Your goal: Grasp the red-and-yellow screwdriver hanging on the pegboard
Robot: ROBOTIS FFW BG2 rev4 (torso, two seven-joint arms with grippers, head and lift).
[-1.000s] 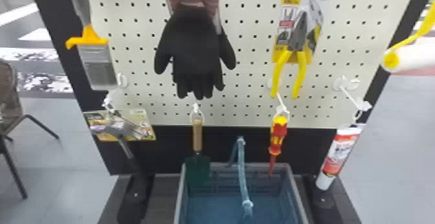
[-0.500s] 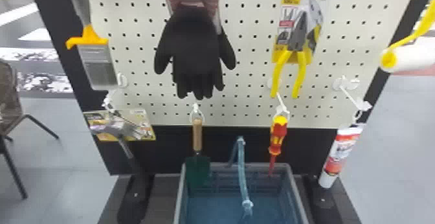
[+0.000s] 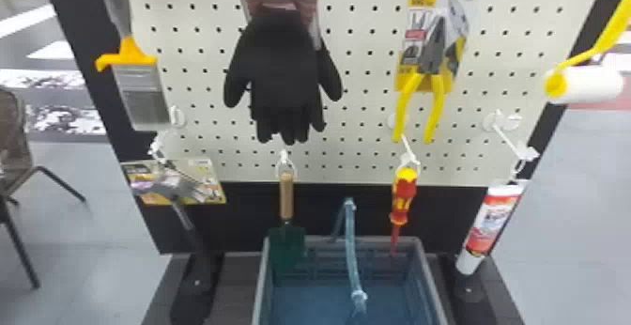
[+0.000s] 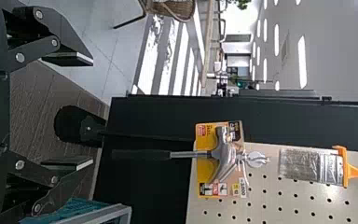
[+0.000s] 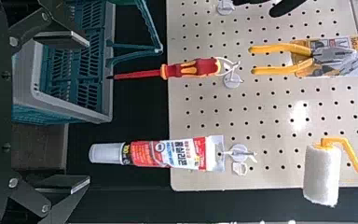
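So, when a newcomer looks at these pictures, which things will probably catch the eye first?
Probably the black fabric gloves, hanging left of centre on the cream pegboard in the head view. To their right hang the yellow-handled metal pliers. Below the pliers, the red-and-yellow screwdriver hangs point-down from a white hook.

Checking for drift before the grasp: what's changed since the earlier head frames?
Roller has shifted slightly left in the head view. Nothing on the pegboard was visibly grabbed or released. Screwdriver, pliers, gloves and trowel hang as before.
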